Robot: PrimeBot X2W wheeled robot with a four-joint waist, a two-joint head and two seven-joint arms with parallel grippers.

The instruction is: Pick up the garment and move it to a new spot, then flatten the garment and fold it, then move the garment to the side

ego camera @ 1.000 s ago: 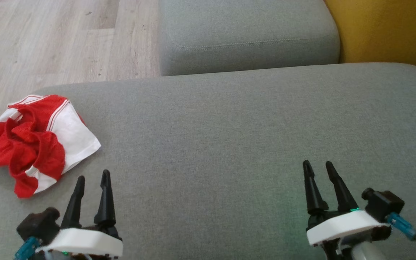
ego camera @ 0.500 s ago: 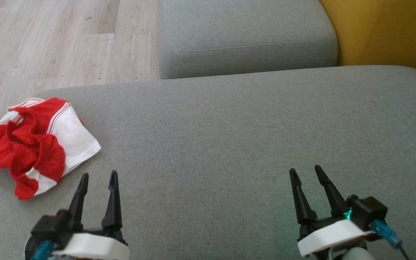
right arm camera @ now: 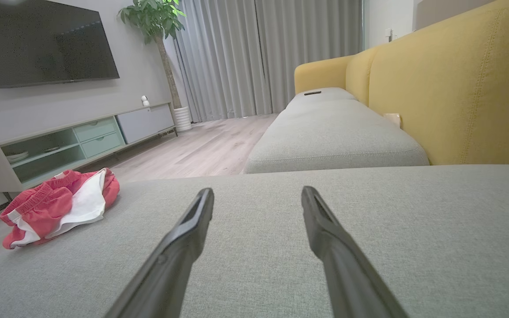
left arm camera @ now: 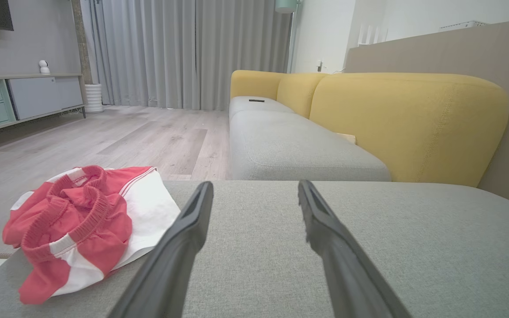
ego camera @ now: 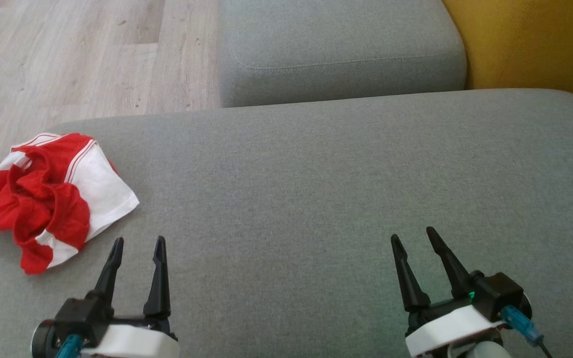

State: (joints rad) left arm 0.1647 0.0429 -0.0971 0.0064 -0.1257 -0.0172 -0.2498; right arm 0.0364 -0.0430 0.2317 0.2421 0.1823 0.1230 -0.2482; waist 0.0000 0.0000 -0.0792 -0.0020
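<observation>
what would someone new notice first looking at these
The crumpled red and white garment jumps out, lying at the left edge of the grey cushion. Next come the left gripper and right gripper, both open and empty at the bottom of the head view, and the yellow sofa back at upper right.

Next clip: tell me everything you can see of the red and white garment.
The garment looks like red athletic shorts with white side panels and thin striped trim. The red cloth looks like mesh, and a gathered elastic waistband shows. It lies crumpled in a loose, unfolded heap at the left end of the grey sofa cushion, with one white panel spread fairly flat. The open left gripper is near it but apart.
</observation>
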